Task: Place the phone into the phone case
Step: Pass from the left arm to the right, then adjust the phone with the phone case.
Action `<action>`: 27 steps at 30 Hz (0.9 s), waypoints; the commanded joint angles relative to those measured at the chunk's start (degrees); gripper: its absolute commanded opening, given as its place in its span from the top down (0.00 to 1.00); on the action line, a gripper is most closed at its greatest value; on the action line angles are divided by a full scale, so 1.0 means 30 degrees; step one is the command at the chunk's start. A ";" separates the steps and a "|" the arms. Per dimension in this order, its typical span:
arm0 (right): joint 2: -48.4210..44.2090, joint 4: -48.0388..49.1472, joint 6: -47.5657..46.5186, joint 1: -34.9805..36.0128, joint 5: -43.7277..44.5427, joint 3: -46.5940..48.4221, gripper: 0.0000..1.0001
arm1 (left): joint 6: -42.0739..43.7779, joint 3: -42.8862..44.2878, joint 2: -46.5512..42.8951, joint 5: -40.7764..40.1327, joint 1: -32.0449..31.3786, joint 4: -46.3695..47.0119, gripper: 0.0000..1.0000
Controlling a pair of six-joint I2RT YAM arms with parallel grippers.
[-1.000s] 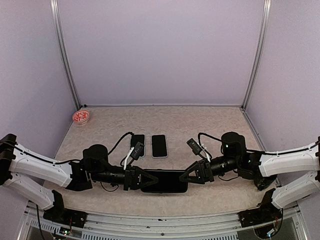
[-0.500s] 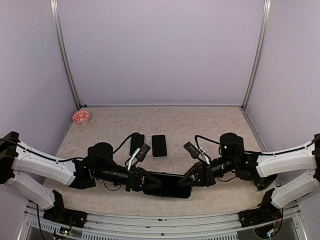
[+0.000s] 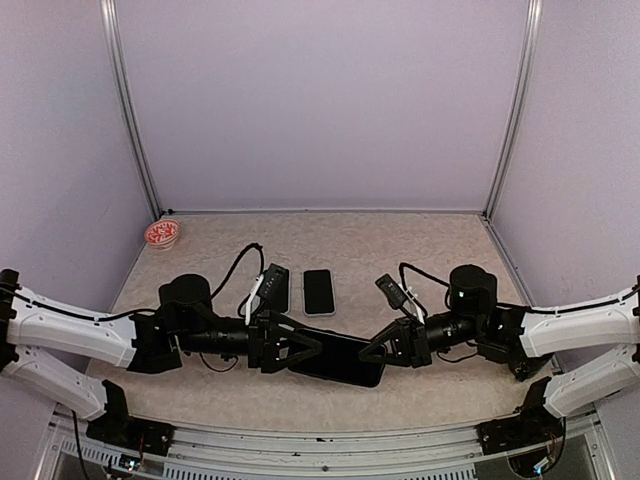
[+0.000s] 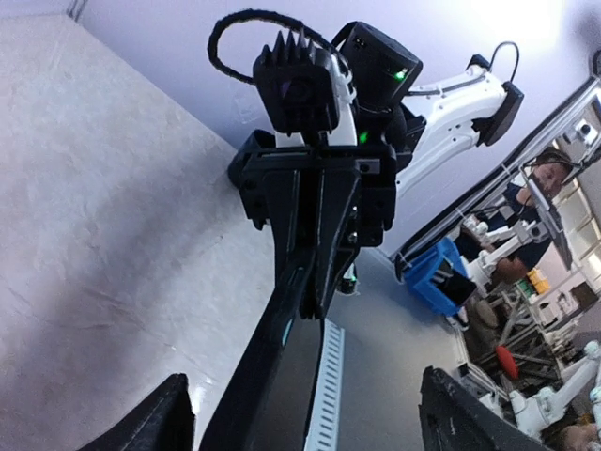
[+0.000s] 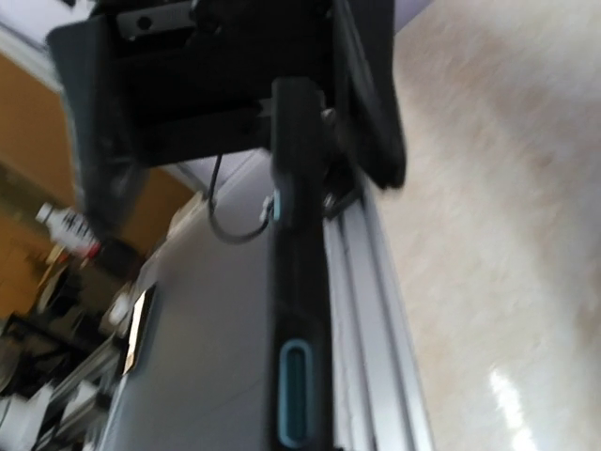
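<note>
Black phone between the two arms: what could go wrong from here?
1. The left end effector stands open around the black phone, so only the right end effector pinches it, at one end. It might sag, twist or slip onto the table.
2. The left arm reaches close past two smaller phones lying just behind. A swing could knock them.

No legible text or labels.
</note>
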 commanded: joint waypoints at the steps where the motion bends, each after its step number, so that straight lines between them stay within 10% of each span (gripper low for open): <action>1: -0.2035 0.0931 0.0165 0.0176 0.2431 -0.0165 1.00 | -0.0045 -0.0685 -0.1953 -0.2656 0.0479 0.0182 0.07; 20: -0.5173 0.0912 0.0619 0.0180 0.8161 -0.0934 1.00 | -0.2722 -0.0176 0.1258 -0.1701 0.0345 0.5341 0.01; 27: -0.5718 0.1072 0.0854 0.0176 0.8442 -0.1276 1.00 | -0.3174 0.0805 0.3942 -0.1175 0.0307 0.7721 0.15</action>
